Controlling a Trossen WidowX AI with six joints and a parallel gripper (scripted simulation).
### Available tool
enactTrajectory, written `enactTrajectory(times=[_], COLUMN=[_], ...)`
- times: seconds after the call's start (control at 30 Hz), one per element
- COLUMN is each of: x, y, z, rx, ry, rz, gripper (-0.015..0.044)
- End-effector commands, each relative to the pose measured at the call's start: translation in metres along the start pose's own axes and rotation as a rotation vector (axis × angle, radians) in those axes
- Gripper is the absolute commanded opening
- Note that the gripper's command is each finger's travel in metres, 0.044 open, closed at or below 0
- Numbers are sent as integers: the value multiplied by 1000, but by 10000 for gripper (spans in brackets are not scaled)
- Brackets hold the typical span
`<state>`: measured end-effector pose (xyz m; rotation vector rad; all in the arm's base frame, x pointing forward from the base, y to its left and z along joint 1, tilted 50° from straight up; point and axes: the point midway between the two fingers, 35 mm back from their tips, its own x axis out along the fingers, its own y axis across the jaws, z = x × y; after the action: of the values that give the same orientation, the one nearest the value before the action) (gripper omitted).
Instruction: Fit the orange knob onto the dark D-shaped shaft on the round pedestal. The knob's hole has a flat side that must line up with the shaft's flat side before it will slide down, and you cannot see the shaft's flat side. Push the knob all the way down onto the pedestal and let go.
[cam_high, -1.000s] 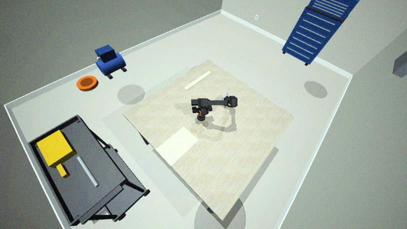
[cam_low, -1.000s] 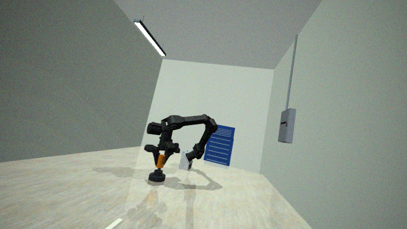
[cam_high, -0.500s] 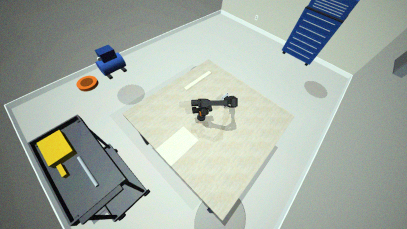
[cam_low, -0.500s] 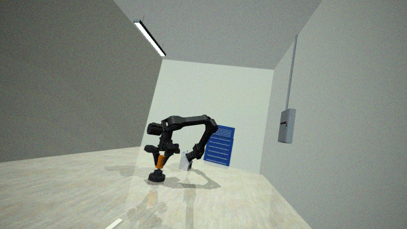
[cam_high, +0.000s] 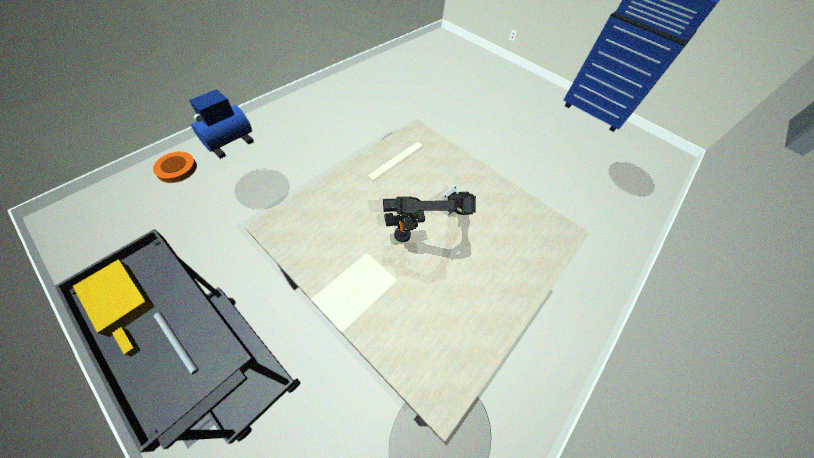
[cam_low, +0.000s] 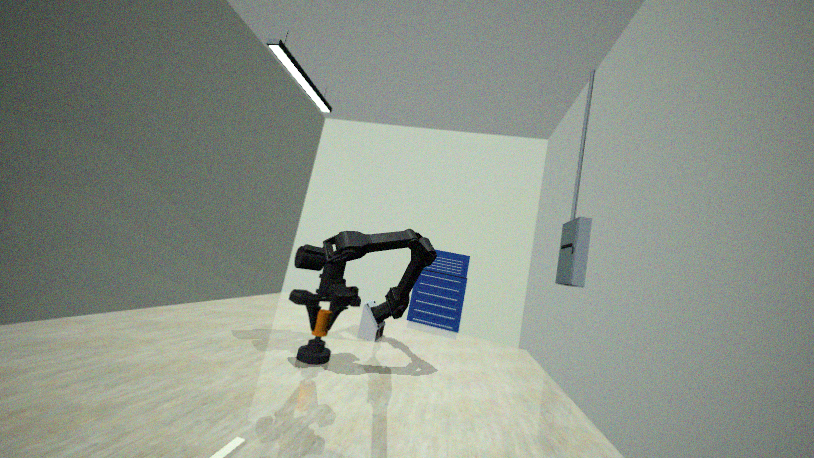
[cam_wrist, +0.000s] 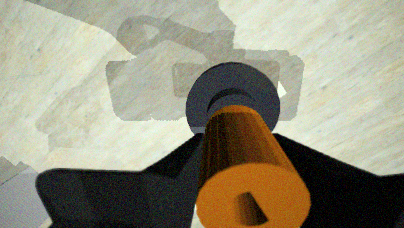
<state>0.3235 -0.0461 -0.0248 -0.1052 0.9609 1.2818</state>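
The orange knob (cam_low: 322, 322) (cam_wrist: 252, 192) (cam_high: 401, 226) is held upright, slightly tilted in the exterior view. My gripper (cam_low: 321, 329) (cam_wrist: 236, 140) is shut on its sides. The knob's top shows a dark D-shaped opening in the wrist view. The round dark pedestal (cam_low: 313, 354) (cam_wrist: 202, 95) (cam_high: 402, 235) stands directly below on the table. The knob's lower end is above the pedestal's base, over its narrower raised middle. The shaft is hidden, and whether the knob's lower end touches it cannot be told.
The arm's base (cam_low: 370, 321) stands on the wooden table (cam_high: 483, 319) behind the pedestal. A pale rectangle (cam_high: 355, 290) and a pale strip (cam_high: 395, 160) lie on the table. A dark cart (cam_high: 187, 290) with a yellow block (cam_high: 111, 293) stands off the table.
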Motion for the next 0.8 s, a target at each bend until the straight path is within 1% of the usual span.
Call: enactTrajectory(times=[0.0,0.77], x=[-3,0], y=[-3,-2], z=[-2,0], rx=[-1,-1], ry=[0,0], rz=[-10,-10], gripper=[0,0])
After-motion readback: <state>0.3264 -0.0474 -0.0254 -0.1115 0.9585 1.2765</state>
